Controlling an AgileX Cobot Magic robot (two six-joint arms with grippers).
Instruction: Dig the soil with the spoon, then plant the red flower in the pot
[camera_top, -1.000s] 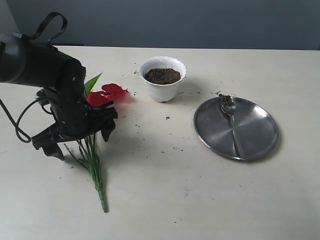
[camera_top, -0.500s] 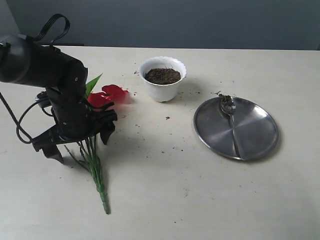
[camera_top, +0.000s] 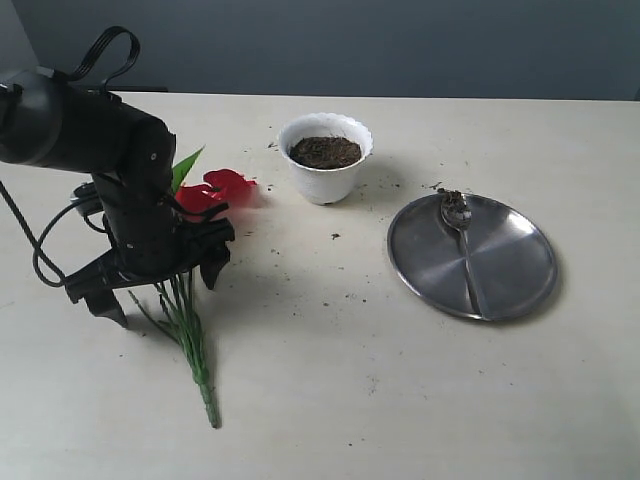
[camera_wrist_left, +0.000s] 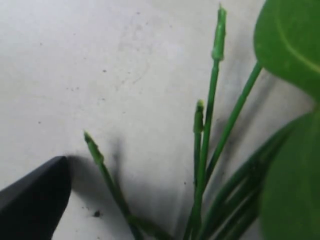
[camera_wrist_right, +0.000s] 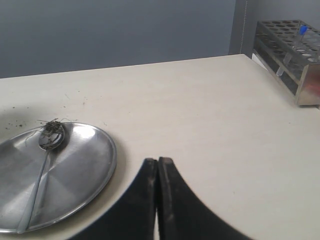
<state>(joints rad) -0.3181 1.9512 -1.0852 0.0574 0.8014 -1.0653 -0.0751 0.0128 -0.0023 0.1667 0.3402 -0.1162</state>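
The red flower (camera_top: 215, 190) lies flat on the table, its green stems (camera_top: 190, 335) running toward the front. My left gripper (camera_top: 160, 290) hangs low over the stems, open wide, with a finger on each side of them. The left wrist view shows the stems (camera_wrist_left: 202, 165), a green leaf (camera_wrist_left: 290, 45) and one black finger (camera_wrist_left: 32, 197) close to the tabletop. The white pot (camera_top: 325, 180) stands upright with dark soil (camera_top: 325, 152) inside. The spoon (camera_top: 462, 240) lies on the steel plate (camera_top: 520, 265), crumbs of soil in its bowl. My right gripper (camera_wrist_right: 158, 162) is shut and empty beside the plate (camera_wrist_right: 85, 170) and the spoon (camera_wrist_right: 42, 165).
Soil crumbs are scattered on the table (camera_top: 340, 340) between the pot and the plate. A metal test-tube rack (camera_wrist_right: 292, 55) stands at the table's far edge in the right wrist view. The right arm does not show in the exterior view.
The left arm has shifted very slightly over the stems, and its jaws stay wide. The flower's stems have shifted very slightly too; the pot, spoon and plate have not moved.
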